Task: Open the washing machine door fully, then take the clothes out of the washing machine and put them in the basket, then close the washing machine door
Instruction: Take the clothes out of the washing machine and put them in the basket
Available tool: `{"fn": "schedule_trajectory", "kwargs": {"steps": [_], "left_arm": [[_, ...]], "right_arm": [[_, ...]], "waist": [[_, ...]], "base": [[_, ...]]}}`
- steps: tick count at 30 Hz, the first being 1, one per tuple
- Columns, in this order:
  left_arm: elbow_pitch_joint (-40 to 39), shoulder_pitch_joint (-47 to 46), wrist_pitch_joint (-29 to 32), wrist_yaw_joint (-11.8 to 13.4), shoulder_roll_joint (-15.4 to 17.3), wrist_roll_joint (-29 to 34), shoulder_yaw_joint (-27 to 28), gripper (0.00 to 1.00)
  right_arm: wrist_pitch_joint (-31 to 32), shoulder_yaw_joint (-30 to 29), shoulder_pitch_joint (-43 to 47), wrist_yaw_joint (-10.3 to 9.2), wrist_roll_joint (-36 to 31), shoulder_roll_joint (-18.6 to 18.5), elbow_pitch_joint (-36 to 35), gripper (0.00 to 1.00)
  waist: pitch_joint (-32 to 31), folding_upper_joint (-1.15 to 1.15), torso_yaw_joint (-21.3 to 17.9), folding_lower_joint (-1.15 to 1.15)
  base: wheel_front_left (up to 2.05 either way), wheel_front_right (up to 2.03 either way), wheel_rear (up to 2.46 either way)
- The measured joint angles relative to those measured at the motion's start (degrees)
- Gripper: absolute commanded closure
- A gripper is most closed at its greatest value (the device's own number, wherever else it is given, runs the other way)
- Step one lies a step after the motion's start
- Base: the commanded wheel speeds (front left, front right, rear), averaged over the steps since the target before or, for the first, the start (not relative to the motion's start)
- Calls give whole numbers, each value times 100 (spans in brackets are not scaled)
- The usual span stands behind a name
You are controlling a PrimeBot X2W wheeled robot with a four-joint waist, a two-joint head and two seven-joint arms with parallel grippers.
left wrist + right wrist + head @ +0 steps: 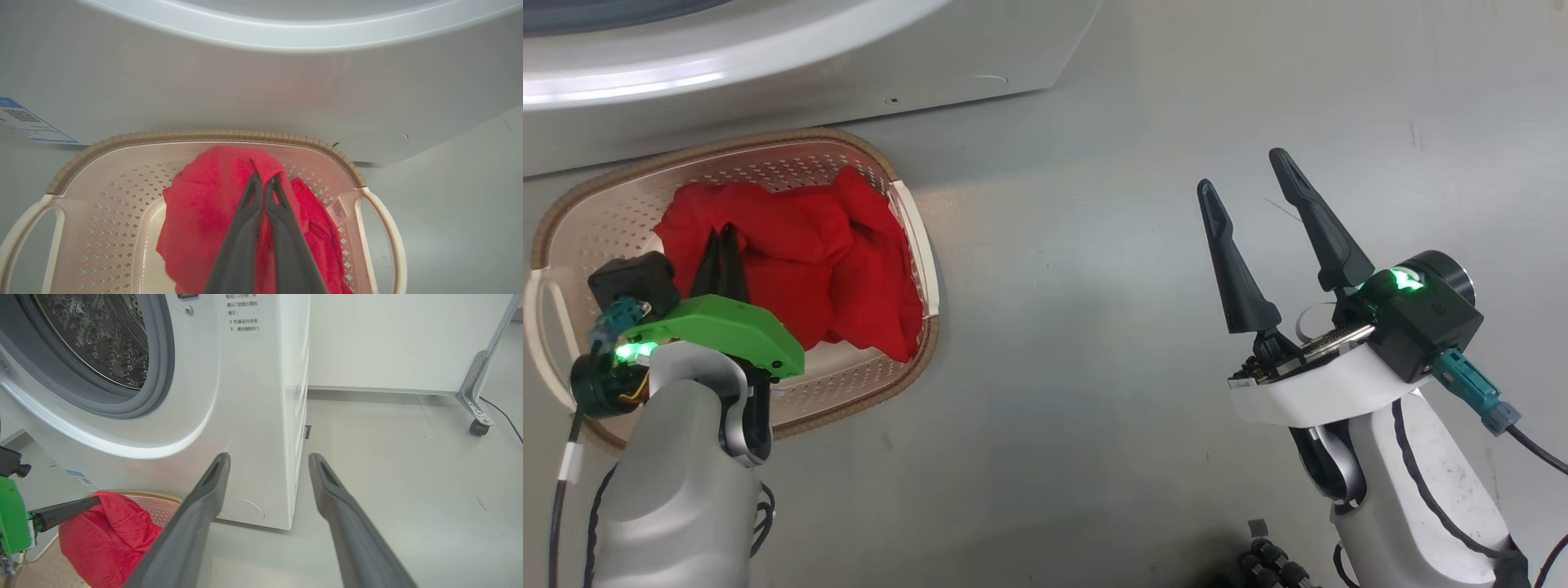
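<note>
Red clothes [204, 212] are resting in the basket [122, 163], the left claw [264, 179] clamping them; I judge it is needing to release next, the right claw [1241, 170] hanging spread apart.

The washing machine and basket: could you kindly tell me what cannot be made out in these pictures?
Drum interior: right wrist view, cut off by the top and left edges; leftover garments cannot be ruled out.
Basket floor: head view, mostly hidden under the clothes and left pincer.
Blue label text: left wrist view, too small.
</note>
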Motion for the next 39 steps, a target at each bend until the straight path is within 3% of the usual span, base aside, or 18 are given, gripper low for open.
{"fn": "schedule_trajectory", "kwargs": {"steps": [2, 3, 4, 5, 6, 24, 29, 39], "left_arm": [[185, -101, -7, -16, -4, -20, 20, 95], [268, -148, -7, -16, -7, -27, 21, 69], [348, -190, -8, -19, -11, -32, 21, 55], [422, -225, -8, -20, -12, -32, 26, 24], [503, -265, -9, -20, -13, -31, 25, 0], [1129, -474, -310, -65, 59, 334, -112, 0], [936, -472, -326, -96, 54, 470, -167, 0], [-250, -292, -326, -74, -5, 837, -99, 0]], "right_arm": [[0, -16, -26, 22, 8, 1, 8, 0], [0, -22, -36, 22, 9, 1, 16, 0], [0, -23, -47, 22, 14, 1, 25, 0], [0, -22, -67, 22, 24, 1, 37, 0], [0, -22, -91, 22, 34, 1, 46, 0], [0, -170, -118, 26, 143, 11, 252, 0], [0, -366, -116, 21, 141, 11, 321, 0], [0, -559, 25, 19, 64, 13, 528, 0]], "waist": [[86, 0, -54, 0], [118, 0, -78, 0], [146, 0, -101, 0], [167, 0, -121, 0], [184, 0, -140, 0], [-80, 0, -142, 0], [-267, 0, -51, 0], [-781, 0, 200, 0]], "base": [[0, 0, 0], [0, 0, 0], [0, 0, 0], [0, 0, 0], [0, 0, 0], [0, 0, 0], [0, 0, 0], [0, 0, 0]]}}
